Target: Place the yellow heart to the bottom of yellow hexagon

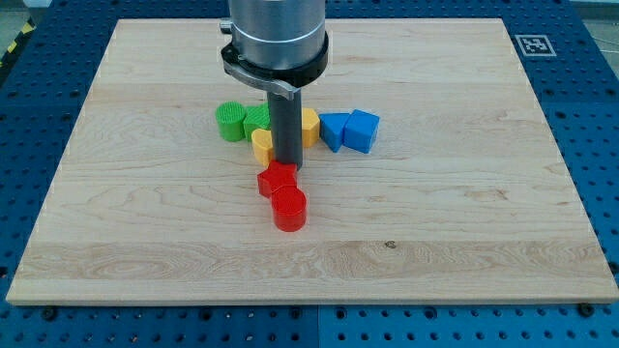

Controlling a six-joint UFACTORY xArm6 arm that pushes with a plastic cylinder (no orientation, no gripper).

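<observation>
Camera view: wooden surface (464,242) on a blue pegboard bench (19,126), fiducial tag (533,44) at its upper-right corner. The arm ends in a rod only — no end effector with jaws, nothing held. My tip (287,166) sits near board centre, touching or just above the red star-like block (278,179); contact cannot be confirmed.

Blocks relative to tip:
- yellow heart (262,144) at 10 o'clock, just beside the rod, partly hidden by it.
- yellow hexagon (309,127) at 1 o'clock, also partly hidden behind the rod.
- green round block (230,121) and second green block (256,119) at 10–11 o'clock, touching each other; the second one's shape is unclear.
- two blue blocks (335,130) and (361,130) at 2 o'clock, side by side, shapes unclear.
- red cylinder (289,209) at 6 o'clock, against the red star-like block.
</observation>
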